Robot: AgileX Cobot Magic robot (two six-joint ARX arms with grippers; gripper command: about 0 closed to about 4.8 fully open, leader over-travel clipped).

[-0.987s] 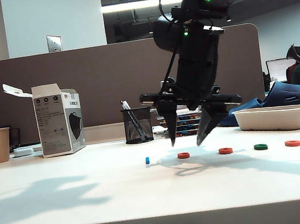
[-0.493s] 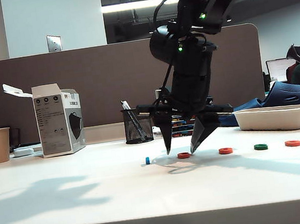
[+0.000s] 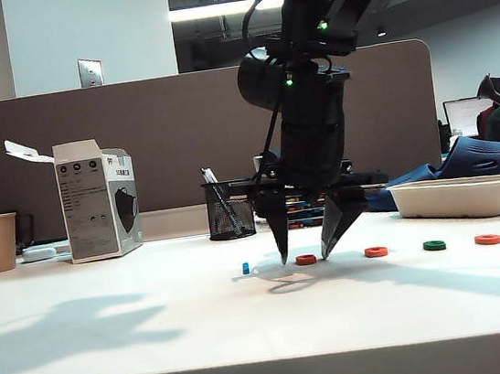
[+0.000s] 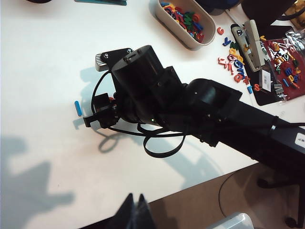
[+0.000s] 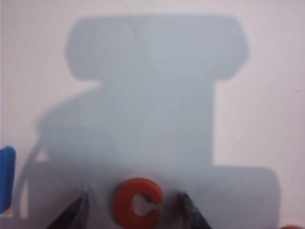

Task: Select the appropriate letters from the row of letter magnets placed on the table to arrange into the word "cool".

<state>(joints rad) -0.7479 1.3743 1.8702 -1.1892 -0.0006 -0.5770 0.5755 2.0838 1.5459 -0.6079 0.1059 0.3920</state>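
Between the wide-spread fingertips of the right gripper (image 3: 303,257) lies the red letter C (image 5: 137,202), flat on the table (image 3: 160,346), just right of the blue bar (image 3: 245,268). Left gripper (image 4: 136,210) hovers well apart with its fingers together, so the right arm is the nearer.

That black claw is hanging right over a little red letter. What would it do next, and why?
Probably close. The right pincer stands open with its fingertips down at the white table, one on each side of the red C magnet, not yet touching it. The left pincer waits off to the side.
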